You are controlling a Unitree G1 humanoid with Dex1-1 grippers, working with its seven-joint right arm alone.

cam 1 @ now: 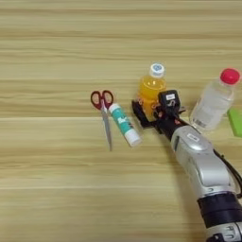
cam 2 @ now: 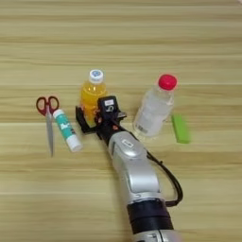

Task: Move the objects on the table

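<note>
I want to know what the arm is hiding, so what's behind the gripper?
The orange drink bottle stands right behind the gripper, white cap and upper body showing. Its base is covered by the black fingers, so whether they touch it stays unclear.

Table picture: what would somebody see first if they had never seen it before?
First, the silver arm reaching in from the bottom right, with its black gripper around the base of the orange drink bottle in the middle of the wooden table. To the right of it stands a clear bottle with a red cap, with a small green block beside it. On the left lie red-handled scissors and a teal-and-white glue stick.
</note>
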